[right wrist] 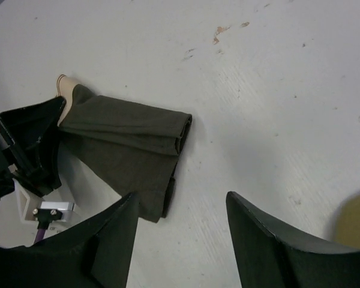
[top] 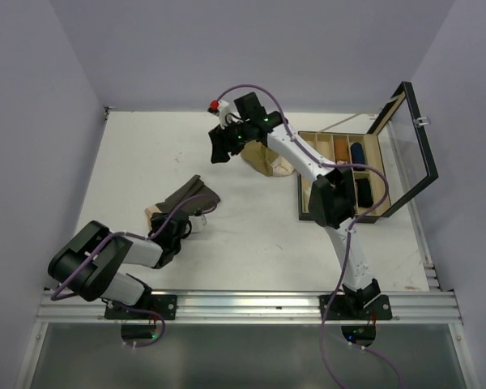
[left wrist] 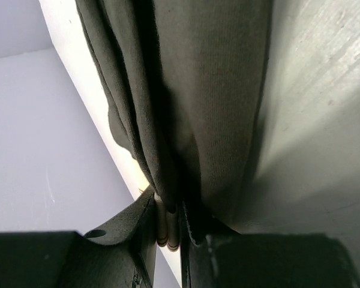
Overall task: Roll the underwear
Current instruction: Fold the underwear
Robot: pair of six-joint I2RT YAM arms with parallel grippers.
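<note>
Near the near-left corner of the counter (top: 138,154), the left end effector (top: 184,226) is clamped narrow on the dark brown underwear (top: 191,197). The left wrist view shows the beige waistband (left wrist: 167,227) pinched between the two fingers (left wrist: 132,240), with the dark cloth (left wrist: 228,90) running away from them in lengthwise folds.

From the right wrist view, the garment (right wrist: 132,138) lies folded on the counter. Its waistband end is at the left end effector (right wrist: 30,144), and its opposite edge is a neat doubled fold facing bare surface. Bare counter shows on the garment's far and right sides, and a wide strip of it runs along the left edge up to the far-left corner.

Farther on, about mid-counter toward the far edge, the right end effector (top: 221,146) hangs above the surface with its fingers spread wide and nothing between them. Its own camera shows both fingers (right wrist: 108,240) apart over bare counter, the left one's tip right at the dark garment's lower corner.

Just beside it toward the right edge lies the olive-tan underwear (top: 269,164), partly covered by the right arm. A tan corner of it (right wrist: 354,222) shows at the lower right of the right wrist view.

Against the right edge stands a wooden box (top: 306,204). Its lid (top: 413,146) is raised toward the right edge, and rolled items sit in its compartments. The right arm crosses over the box's near-left corner.
</note>
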